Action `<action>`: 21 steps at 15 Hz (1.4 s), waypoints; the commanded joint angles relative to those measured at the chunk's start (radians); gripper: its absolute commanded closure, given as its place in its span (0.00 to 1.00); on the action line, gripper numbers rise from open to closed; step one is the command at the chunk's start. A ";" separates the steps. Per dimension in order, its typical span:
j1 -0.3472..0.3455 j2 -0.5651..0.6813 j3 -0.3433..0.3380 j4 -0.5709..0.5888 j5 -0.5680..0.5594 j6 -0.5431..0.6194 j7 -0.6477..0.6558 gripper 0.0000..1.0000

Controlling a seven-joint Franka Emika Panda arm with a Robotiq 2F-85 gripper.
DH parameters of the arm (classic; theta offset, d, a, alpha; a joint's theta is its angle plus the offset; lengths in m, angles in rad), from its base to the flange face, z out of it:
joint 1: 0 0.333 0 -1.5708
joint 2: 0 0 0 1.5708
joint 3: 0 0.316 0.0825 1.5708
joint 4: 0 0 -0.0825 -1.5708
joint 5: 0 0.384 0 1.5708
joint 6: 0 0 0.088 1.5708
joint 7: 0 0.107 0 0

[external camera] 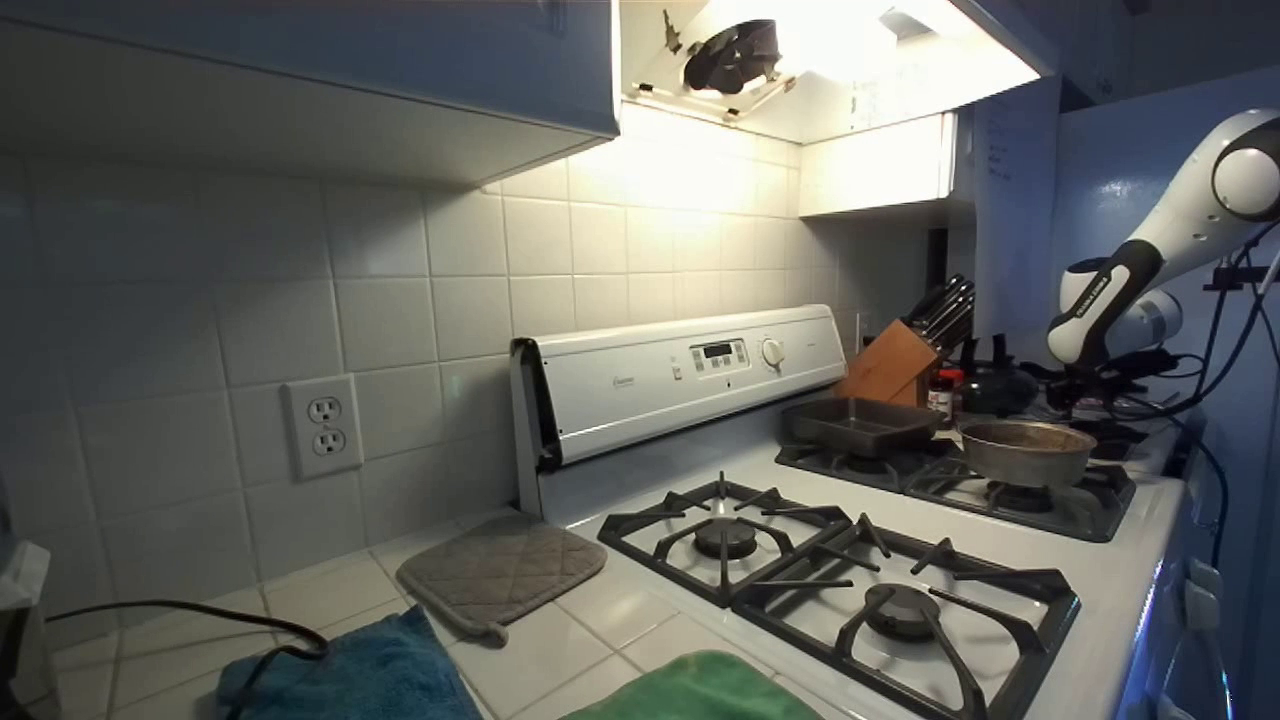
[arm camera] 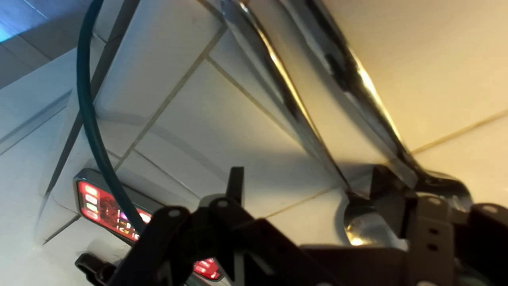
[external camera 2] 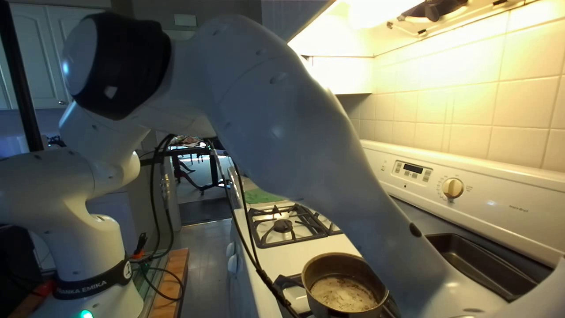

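Nearest, the black claw point(arm camera: 308, 184) stands wide; a metal spoon point(arm camera: 293, 104) shows between its fingertips point(arm camera: 235, 184), beside the 3 o'clock one, contact unclear. Its glossy, slender handle runs toward 11 o'clock. Another metal utensil point(arm camera: 359, 85) lies at 1 o'clock on the white-tiled counter point(arm camera: 222, 119); a red-screened phone point(arm camera: 105, 206) lies between 8 and 9.

Robot arm point(external camera: 1178, 222) angled down beyond the saucepan point(external camera: 1028, 460) — gray potholder point(external camera: 500, 570) beside the stove point(external camera: 620, 415).
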 commanded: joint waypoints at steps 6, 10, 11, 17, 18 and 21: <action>-0.016 0.039 0.012 0.045 0.036 0.014 -0.031 0.37; -0.031 0.045 0.019 0.046 0.045 0.025 -0.025 0.20; -0.035 0.048 0.022 0.049 0.051 0.025 -0.022 0.22; -0.036 0.052 0.032 0.052 0.087 0.035 -0.018 0.74; -0.035 0.052 0.033 0.053 0.090 0.034 -0.018 0.82; -0.034 0.053 0.032 0.055 0.094 0.035 -0.017 0.99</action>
